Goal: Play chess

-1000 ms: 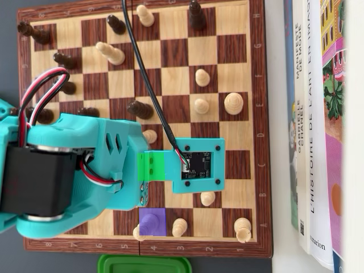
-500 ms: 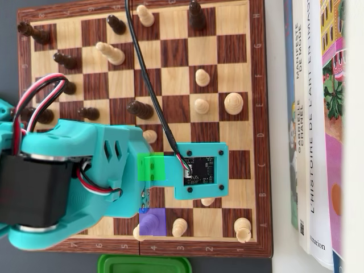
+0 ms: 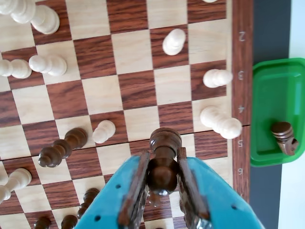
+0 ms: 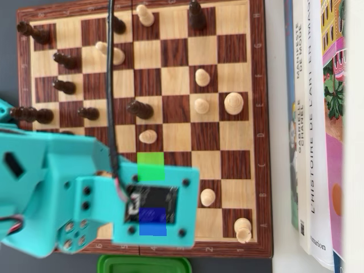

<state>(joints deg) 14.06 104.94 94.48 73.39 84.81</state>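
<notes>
In the wrist view my teal gripper [image 3: 163, 155] is shut on a dark chess piece [image 3: 165, 143], its two jaws pressing the piece's rounded body from both sides. The piece hangs over the squares near the board edge marked 5. Its base is clear of the chessboard [image 3: 138, 86]. A white piece [image 3: 220, 122] lies just right of it and a white pawn [image 3: 103, 131] stands to its left. In the overhead view the arm [image 4: 57, 187] and its camera mount [image 4: 153, 213] cover the gripper and the held piece at the chessboard's [image 4: 227, 34] lower edge.
A green tray [image 3: 279, 90] beside the board holds a captured dark piece [image 3: 284, 137]. A dark piece [image 3: 62, 149] lies left of the gripper. White pieces [image 4: 233, 103] and dark pieces [image 4: 139, 109] are scattered over the board. Books [image 4: 318, 125] line its right side.
The arm has swung toward the board's lower edge in the overhead view. Its camera mount moved left and down, and it now covers the white pieces that stood there.
</notes>
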